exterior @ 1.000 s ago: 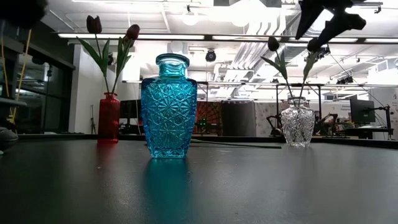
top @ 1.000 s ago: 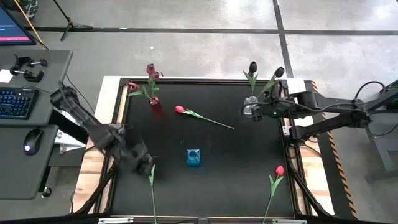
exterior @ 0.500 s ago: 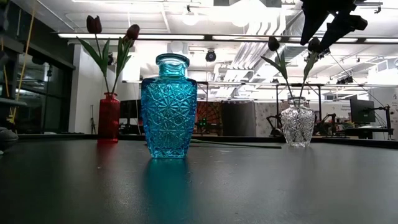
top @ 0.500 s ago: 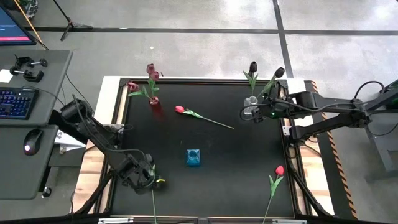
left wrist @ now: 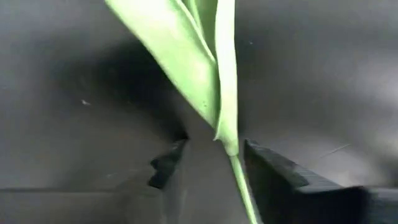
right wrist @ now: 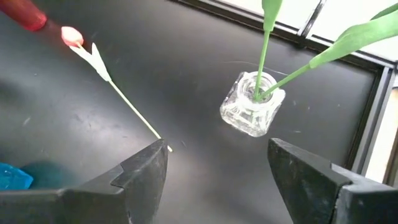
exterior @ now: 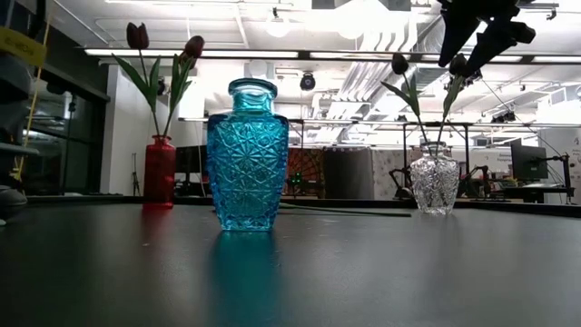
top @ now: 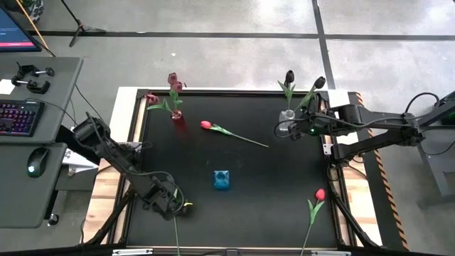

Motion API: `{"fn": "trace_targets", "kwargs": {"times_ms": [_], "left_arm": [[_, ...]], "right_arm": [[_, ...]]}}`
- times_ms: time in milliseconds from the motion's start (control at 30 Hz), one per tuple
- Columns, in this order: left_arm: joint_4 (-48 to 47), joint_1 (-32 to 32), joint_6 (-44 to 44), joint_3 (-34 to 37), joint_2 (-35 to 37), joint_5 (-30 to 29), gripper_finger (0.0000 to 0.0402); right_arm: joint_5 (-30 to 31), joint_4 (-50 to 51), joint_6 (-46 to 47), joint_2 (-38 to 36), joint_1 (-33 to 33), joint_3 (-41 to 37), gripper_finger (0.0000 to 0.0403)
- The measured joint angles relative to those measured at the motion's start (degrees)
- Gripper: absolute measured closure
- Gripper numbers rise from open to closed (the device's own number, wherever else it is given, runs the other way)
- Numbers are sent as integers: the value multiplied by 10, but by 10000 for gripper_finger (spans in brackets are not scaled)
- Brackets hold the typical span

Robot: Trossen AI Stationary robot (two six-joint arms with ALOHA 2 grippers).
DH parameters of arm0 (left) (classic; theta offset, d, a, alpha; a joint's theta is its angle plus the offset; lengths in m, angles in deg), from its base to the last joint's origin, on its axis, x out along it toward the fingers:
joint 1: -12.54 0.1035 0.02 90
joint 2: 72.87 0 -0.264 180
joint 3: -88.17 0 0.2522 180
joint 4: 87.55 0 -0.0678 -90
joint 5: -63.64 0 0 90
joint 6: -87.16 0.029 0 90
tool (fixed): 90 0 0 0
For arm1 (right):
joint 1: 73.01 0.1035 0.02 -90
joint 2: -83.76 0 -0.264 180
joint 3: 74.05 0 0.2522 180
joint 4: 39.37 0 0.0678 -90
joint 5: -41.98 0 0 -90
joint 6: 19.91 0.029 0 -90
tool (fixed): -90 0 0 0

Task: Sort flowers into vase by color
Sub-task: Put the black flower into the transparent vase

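My left gripper is open low over the table's near left. Its fingers stand on either side of the green stem of a lying flower, just below a leaf; its head does not show. My right gripper is open and empty above the clear vase, which holds two near-black tulips. A red vase at the far left holds pink-maroon tulips. A blue vase stands mid-table. One red tulip lies mid-table, another at the near right.
The black table top has a raised rim. A desk with keyboard and mouse stands to the left, off the table. In the low view the blue vase stands nearest, with the red vase and the clear vase behind.
My left gripper has gone toward the table's near edge and down onto the flower lying at the near left, ending with its fingers astride the stem. The flowers and vases have stayed where they were.
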Motion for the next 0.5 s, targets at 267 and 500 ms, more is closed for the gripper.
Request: {"fn": "trace_targets", "kwargs": {"times_ms": [267,500], "left_arm": [[-26,15,89,2,18,-44,387],[-26,15,250,4,158,-146,398]], "right_arm": [[4,0,2,0,0,0,137],[0,-11,19,0,0,0,137]]}}
